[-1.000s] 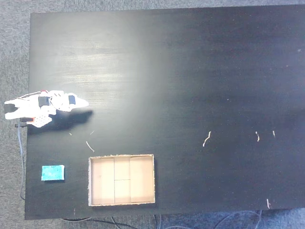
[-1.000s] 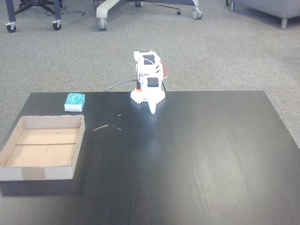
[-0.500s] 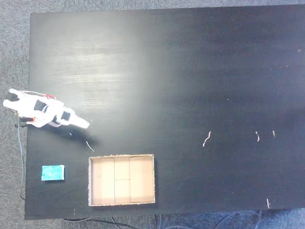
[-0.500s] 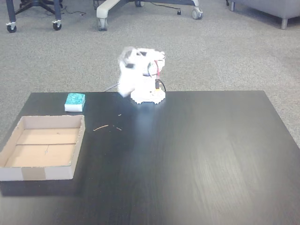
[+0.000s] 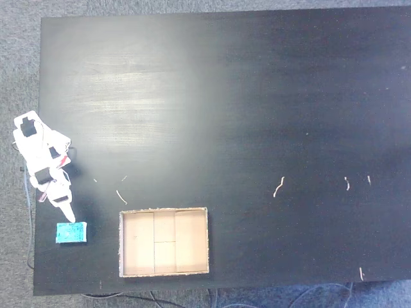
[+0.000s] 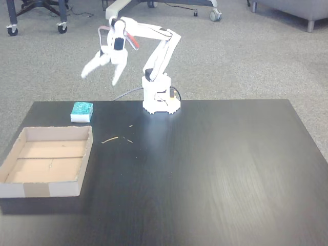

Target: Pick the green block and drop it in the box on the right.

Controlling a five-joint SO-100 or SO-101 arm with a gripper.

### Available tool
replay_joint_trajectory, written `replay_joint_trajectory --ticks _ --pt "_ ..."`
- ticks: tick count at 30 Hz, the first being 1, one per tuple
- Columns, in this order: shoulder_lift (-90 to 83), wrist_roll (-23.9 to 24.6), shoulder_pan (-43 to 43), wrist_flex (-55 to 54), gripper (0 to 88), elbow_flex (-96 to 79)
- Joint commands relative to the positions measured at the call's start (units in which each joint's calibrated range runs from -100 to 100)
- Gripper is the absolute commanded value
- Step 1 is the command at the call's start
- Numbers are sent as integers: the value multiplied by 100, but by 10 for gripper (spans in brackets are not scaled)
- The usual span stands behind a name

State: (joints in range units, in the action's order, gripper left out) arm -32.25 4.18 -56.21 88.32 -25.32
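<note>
- Box (image 6: 31, 190) (image 5: 164, 274) is sitting with only bare cardboard flooring showing inside, beyond the jaws.
- Green block (image 6: 82, 111) (image 5: 71, 232), bright teal, is lying flat below the jaws.
- Gripper (image 6: 99, 76) is hovering with jaws spread, holding nothing.

The white arm (image 6: 161, 48) rises from its base (image 6: 161, 105), bends at the elbow and reaches out to the left in a fixed view, its wrist held high. The gripper (image 6: 100, 76) points down with its two fingers spread apart, holding nothing. From above, the gripper (image 5: 66, 212) points toward the bottom of the view.
</note>
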Motion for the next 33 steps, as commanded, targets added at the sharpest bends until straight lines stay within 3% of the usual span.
replay_joint_trajectory --ticks 1,7,12,20,33 --pt "7 -230 -187 -277 465 -940" --pt "1032 -327 -701 -1020 477 -1158" --pt "2539 -586 -1237 -1268 494 121" --pt "4275 -381 -1298 -2185 497 1526" --pt "4071 -523 -1153 -2234 500 1009"
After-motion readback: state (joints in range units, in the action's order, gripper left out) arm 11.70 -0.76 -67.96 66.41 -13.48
